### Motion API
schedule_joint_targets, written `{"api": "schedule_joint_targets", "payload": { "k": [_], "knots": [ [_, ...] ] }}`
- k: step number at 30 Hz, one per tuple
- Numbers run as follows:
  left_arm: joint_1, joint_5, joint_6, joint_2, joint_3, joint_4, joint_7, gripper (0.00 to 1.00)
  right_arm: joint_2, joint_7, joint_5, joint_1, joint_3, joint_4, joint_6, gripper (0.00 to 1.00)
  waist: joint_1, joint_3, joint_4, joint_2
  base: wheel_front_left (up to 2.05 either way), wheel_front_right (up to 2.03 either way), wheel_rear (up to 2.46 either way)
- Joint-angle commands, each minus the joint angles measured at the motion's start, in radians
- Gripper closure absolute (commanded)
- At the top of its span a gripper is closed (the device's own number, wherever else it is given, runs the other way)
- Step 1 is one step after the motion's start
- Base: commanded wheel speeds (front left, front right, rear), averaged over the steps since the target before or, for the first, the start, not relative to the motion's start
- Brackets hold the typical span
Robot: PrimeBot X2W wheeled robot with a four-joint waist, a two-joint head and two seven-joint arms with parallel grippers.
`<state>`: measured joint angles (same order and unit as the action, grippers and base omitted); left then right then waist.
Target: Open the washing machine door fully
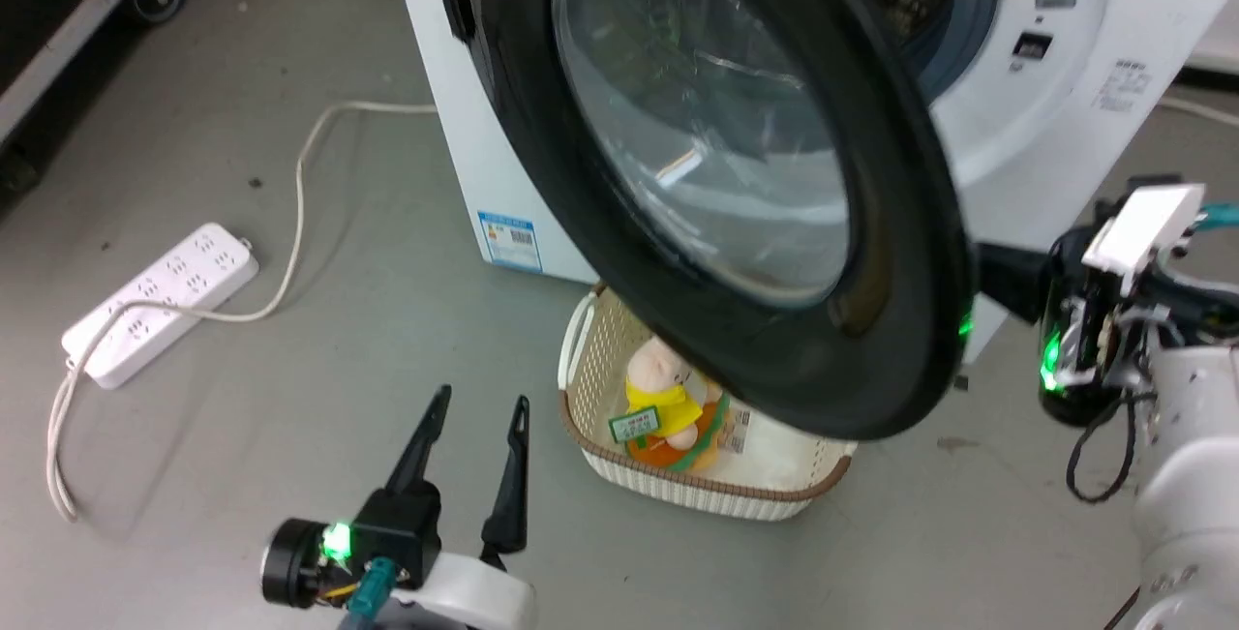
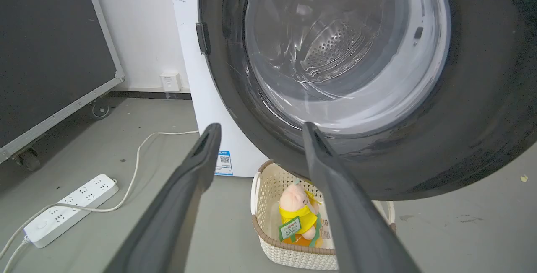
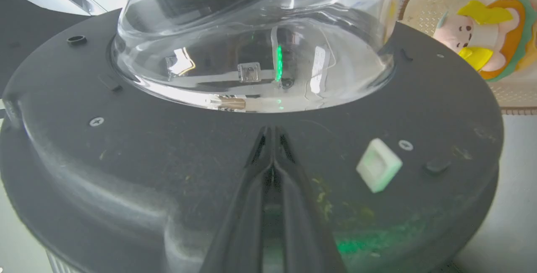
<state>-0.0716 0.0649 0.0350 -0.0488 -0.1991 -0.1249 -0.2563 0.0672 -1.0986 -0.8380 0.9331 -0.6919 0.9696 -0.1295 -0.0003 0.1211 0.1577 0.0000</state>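
One washing machine door (image 1: pixel 707 165), swung partway out from the washing machine (image 1: pixel 1045 107), above a cream basket (image 1: pixel 579 340) holding a plush toy (image 1: pixel 663 398) on the floor. One left tool (image 1: pixel 483 396), fingers spread, empty, low before the door. One right tool (image 3: pixel 271 132), fingers pressed together with nothing between, tips at the door's inner black face.

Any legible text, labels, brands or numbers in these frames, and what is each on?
Nothing can be read with confidence.
The blue label low on the washing machine: print and code too small.
The grey print on its front: too small.
The green tag on the toy in the basket: blurred.
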Motion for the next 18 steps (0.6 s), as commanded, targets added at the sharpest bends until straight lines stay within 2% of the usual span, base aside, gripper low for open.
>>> {"api": "schedule_joint_targets", "payload": {
  "k": [1, 4, 11, 12, 13, 16, 17, 18],
  "knots": [
    [0.015, 0.001, -0.002, -0.001, -0.007, -0.002, -0.006, 0.0, -0.009, -0.026, -0.019, -0.042, 0.015, -0.034, -0.001, 1.0, 0.0003, -0.021, 0.003, 0.0, 0.0, 0.0, 0.0],
    [0.026, 0.001, -0.005, -0.001, -0.018, -0.007, -0.006, 0.0, -0.016, -0.087, -0.081, -0.095, 0.056, -0.075, -0.001, 1.0, 0.0003, -0.04, 0.014, 0.0, 0.0, 0.0, 0.0],
    [0.039, 0.008, -0.005, -0.001, -0.033, -0.013, -0.006, 0.0, -0.017, -0.114, -0.357, -0.194, 0.333, -0.088, -0.001, 1.0, 0.0003, -0.07, 0.04, 0.0, 0.0, 0.0, 0.0],
    [0.039, 0.008, -0.005, -0.001, -0.033, -0.013, -0.006, 0.0, -0.017, -0.114, -0.357, -0.194, 0.333, -0.088, -0.001, 1.0, 0.0003, -0.07, 0.04, 0.0, 0.0, 0.0, 0.0],
    [0.042, 0.008, -0.005, -0.001, -0.036, -0.015, -0.006, 0.0, -0.017, -0.102, -0.447, -0.229, 0.435, -0.107, -0.001, 1.0, 0.0003, -0.076, 0.047, 0.0, 0.0, 0.0, 0.0],
    [0.045, 0.007, -0.005, -0.001, -0.035, -0.016, -0.006, 0.0, -0.017, -0.061, -0.578, -0.289, 0.597, -0.157, -0.001, 1.0, 0.0003, -0.082, 0.059, 0.0, 0.0, 0.0, 0.0],
    [0.045, 0.007, -0.005, -0.001, -0.035, -0.016, -0.006, 0.0, -0.017, -0.061, -0.578, -0.289, 0.597, -0.157, -0.001, 1.0, 0.0003, -0.082, 0.059, 0.0, 0.0, 0.0, 0.0],
    [0.048, 0.006, -0.005, -0.001, -0.034, -0.017, -0.006, 0.0, -0.017, -0.019, -0.66, -0.33, 0.705, -0.201, -0.001, 1.0, 0.0003, -0.085, 0.066, 0.0, 0.0, 0.0, 0.0]
  ]
}}
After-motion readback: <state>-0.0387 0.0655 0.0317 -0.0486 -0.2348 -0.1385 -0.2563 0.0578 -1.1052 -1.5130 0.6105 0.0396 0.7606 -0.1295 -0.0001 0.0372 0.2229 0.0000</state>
